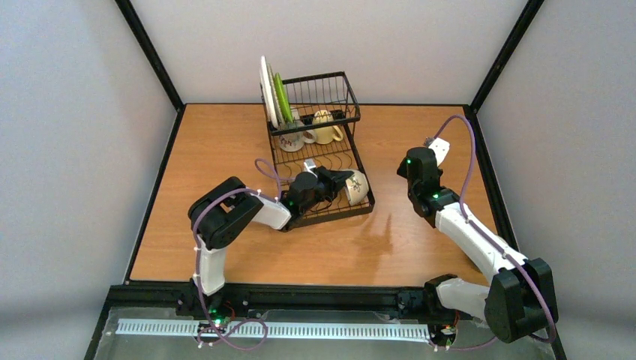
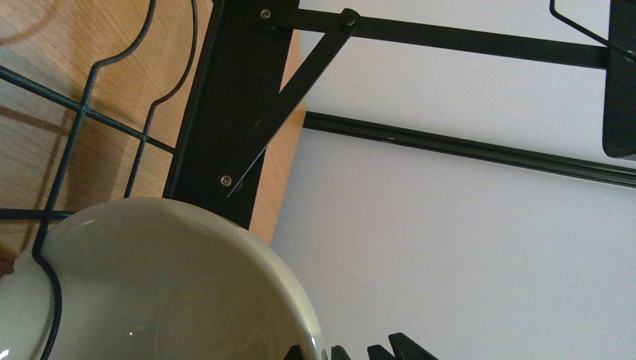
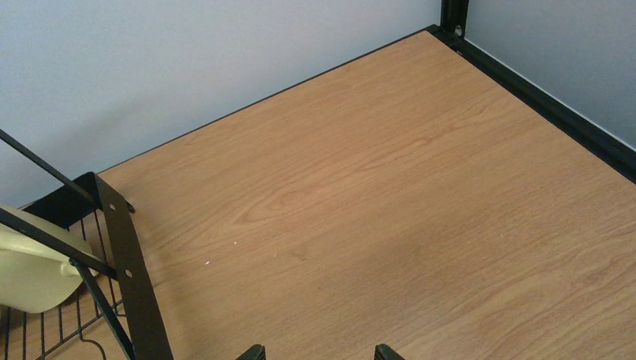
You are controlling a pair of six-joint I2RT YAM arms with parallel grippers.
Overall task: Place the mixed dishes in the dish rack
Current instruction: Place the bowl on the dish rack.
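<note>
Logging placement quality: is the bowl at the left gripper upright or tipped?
Tipped: the bowl is on edge at the dish rack tray, its patterned outside facing right, hollow toward the left gripper.

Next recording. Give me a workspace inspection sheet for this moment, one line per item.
Surface: wooden table, no spills seen.
Job's things: dish rack mid-table; pale plate and lime-green plate upright at its far left; two mugs in the basket; bowl tilted at the tray's near right corner.
Clutter: nothing seen.
Grippers: left gripper shut on the bowl's rim; right gripper open, empty, above the table right of the rack.
Cables: purple cables loop along both arms; the left one arcs beside the tray.
Surroundings: grey walls, black frame posts.
</note>
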